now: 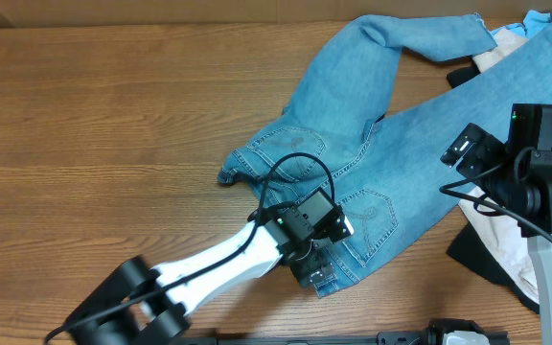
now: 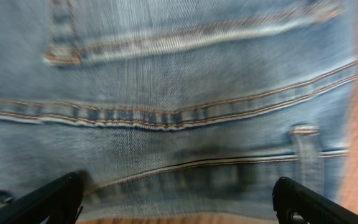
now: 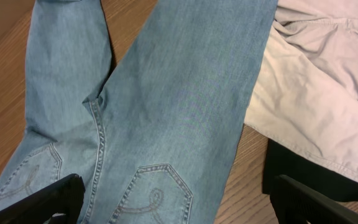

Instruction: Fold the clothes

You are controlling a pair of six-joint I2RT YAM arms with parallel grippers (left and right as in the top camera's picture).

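The light blue jeans [image 1: 391, 144] lie spread on the wooden table, waistband at the near middle and legs running up to the far right. My left gripper [image 1: 319, 264] hovers low over the waistband, open. In the left wrist view its dark fingers [image 2: 48, 202] straddle the waistband seam and a belt loop [image 2: 306, 149], with denim [image 2: 179, 124] filling the blurred frame. My right gripper [image 1: 466, 151] hangs open above the right edge of one leg. The right wrist view looks down on the jeans [image 3: 179, 93], and a stitched back pocket [image 3: 157, 196] lies between the open fingers [image 3: 316, 202].
A pale beige garment [image 3: 328, 74] [image 1: 492, 216] lies right of the jeans, partly under my right arm. A black garment [image 3: 303, 174] lies at the near right [image 1: 472, 254]. A bright-blue piece [image 1: 544, 21] and another black piece [image 1: 463, 75] sit at the far right.
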